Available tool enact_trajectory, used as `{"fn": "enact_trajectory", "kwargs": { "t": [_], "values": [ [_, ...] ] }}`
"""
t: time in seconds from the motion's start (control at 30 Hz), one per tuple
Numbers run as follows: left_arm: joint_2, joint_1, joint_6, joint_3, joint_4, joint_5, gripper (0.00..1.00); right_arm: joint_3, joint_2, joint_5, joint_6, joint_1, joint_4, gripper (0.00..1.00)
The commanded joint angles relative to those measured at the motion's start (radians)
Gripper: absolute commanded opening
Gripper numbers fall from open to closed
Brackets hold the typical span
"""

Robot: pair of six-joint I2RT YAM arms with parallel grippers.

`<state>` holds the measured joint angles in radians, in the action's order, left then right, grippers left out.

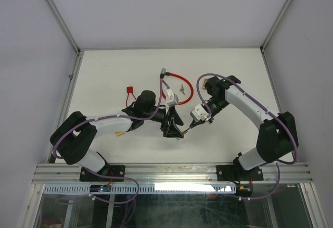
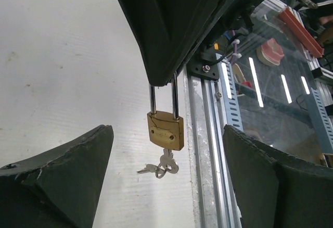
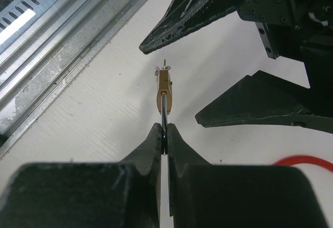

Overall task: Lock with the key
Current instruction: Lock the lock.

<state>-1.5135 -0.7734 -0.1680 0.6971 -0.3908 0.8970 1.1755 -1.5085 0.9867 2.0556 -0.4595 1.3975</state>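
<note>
A brass padlock (image 2: 165, 130) hangs by its steel shackle from my right gripper (image 3: 164, 134), which is shut on the shackle. A key (image 2: 169, 160) sits in the keyhole at the lock's bottom, with a second key dangling on its ring. My left gripper (image 2: 166, 134) is open, its two black fingers (image 2: 62, 171) standing wide on either side of the lock and keys without touching them. In the top view the padlock (image 1: 186, 129) is held just above the table's near middle, between the left gripper (image 1: 173, 129) and the right gripper (image 1: 194, 123).
A red cable loop (image 1: 182, 85) with a silver end lies behind the grippers, a small metal piece (image 1: 181, 88) inside it. A red tag (image 1: 130, 89) lies at the back left. The aluminium rail (image 1: 171, 172) runs along the table's near edge, close to the lock.
</note>
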Motion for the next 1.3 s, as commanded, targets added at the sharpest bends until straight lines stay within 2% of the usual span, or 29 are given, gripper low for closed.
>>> {"fn": "enact_trajectory", "kwargs": {
  "t": [0.0, 0.3, 0.57, 0.97, 1.17, 1.27],
  "values": [
    [-0.039, -0.011, -0.001, 0.053, -0.048, 0.096, 0.87, 0.005, 0.058, 0.069, 0.128, 0.001, 0.011, 0.0],
    [-0.093, -0.011, 0.001, 0.101, 0.003, 0.121, 0.83, 0.016, 0.074, 0.054, 0.185, -0.027, -0.001, 0.0],
    [-0.102, -0.019, -0.012, 0.111, 0.003, 0.166, 0.69, 0.019, 0.067, 0.032, 0.211, -0.053, -0.024, 0.0],
    [-0.115, -0.03, -0.011, 0.125, 0.012, 0.198, 0.58, 0.027, 0.074, 0.022, 0.213, -0.061, -0.039, 0.0],
    [-0.125, -0.03, -0.012, 0.13, 0.018, 0.204, 0.41, 0.032, 0.072, 0.023, 0.216, -0.065, -0.038, 0.0],
    [-0.128, -0.033, -0.011, 0.131, 0.02, 0.21, 0.37, 0.034, 0.074, 0.021, 0.216, -0.066, -0.037, 0.0]
  ]
}}
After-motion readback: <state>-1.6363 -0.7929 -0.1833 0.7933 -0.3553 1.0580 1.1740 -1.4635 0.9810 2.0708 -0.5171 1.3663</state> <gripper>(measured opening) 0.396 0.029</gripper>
